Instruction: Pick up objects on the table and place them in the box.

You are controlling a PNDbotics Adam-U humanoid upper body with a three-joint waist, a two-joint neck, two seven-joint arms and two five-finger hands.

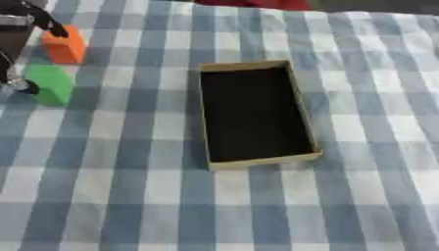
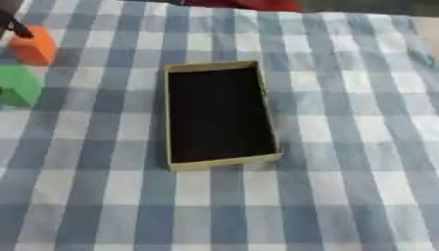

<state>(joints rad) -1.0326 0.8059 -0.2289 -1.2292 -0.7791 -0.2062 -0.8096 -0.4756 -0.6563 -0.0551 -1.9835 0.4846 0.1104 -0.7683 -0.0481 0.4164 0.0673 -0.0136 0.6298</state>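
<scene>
An open cardboard box with a dark, empty inside lies in the middle of the checked cloth. At the far left an orange block stands behind a green block. My left hand comes in at the upper left corner, mostly cut off by the picture's edge. It is open: one black finger reaches the top of the orange block, and another fingertip sits at the green block's left side. Neither block is lifted. My right hand shows in no view.
A blue and white checked cloth covers the whole table. Something red lies at the far edge beyond the box.
</scene>
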